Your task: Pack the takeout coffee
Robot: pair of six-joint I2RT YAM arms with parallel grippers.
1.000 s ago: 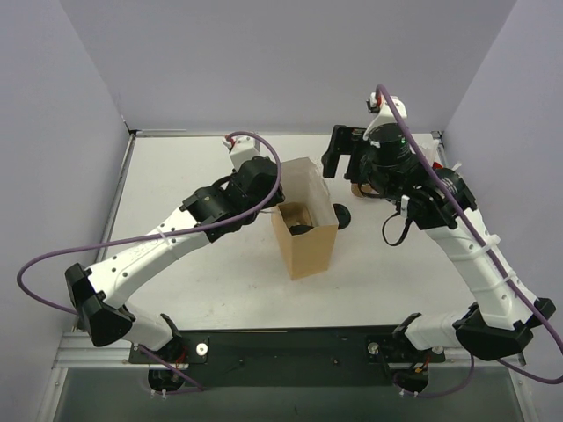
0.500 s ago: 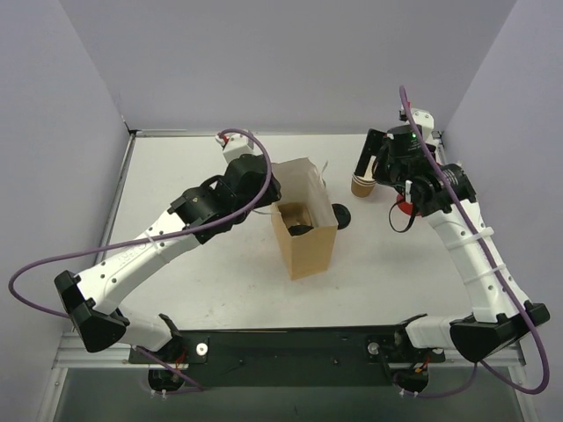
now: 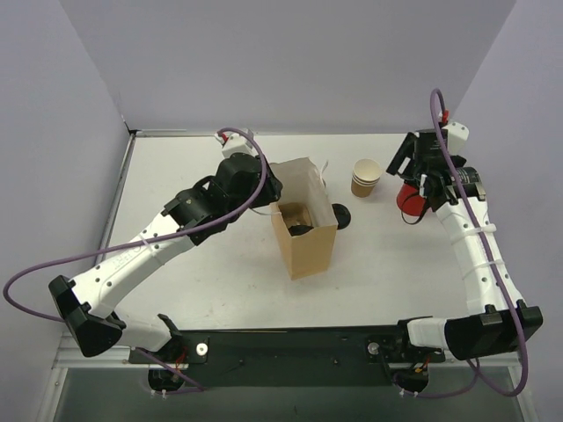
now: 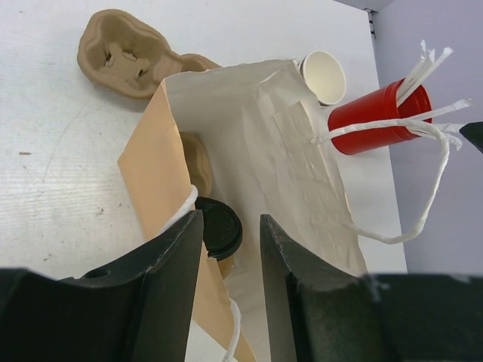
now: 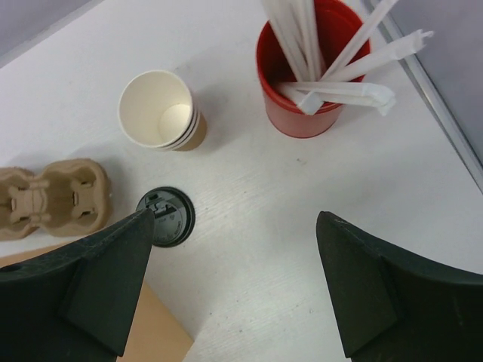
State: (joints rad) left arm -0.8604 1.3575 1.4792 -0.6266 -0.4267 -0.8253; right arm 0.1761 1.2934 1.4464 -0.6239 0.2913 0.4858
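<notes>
Pale lilac walls box in a white table (image 3: 202, 281), and nothing on them carries print. Starting at the left, my left gripper (image 4: 230, 226) sits at the rim of the brown paper bag (image 3: 308, 251). Its jaws are partly apart, with the bag's wall and a white string handle (image 4: 183, 205) running between them, and as far as I can see they are not pressed onto the paper. That worries me: the bag looks light and stands on a narrow base, so any drag from that arm could tip it or fold the mouth shut. A dark item (image 3: 301, 227) already sits inside, which leaves less room.

Just right of the bag a flat black lid (image 3: 341, 215) lies on the table. Its moulded marks are too small to read.

Next comes a stack of empty paper cups (image 3: 366, 176), upright on the table between bag and red cup (image 3: 409, 200), not yet packed. From the right wrist its rim looks layered, as if several cups nest together. A pinch might then lift only one, and a hard squeeze would crush the paper.

My right gripper (image 5: 235, 226) hangs above the table with jaws spread wide, gripping nothing. Coming in that wide, a finger could clip the red cup and scatter its white sticks (image 5: 343, 90). I find no brand or label on paper cups, bag or red cup.
</notes>
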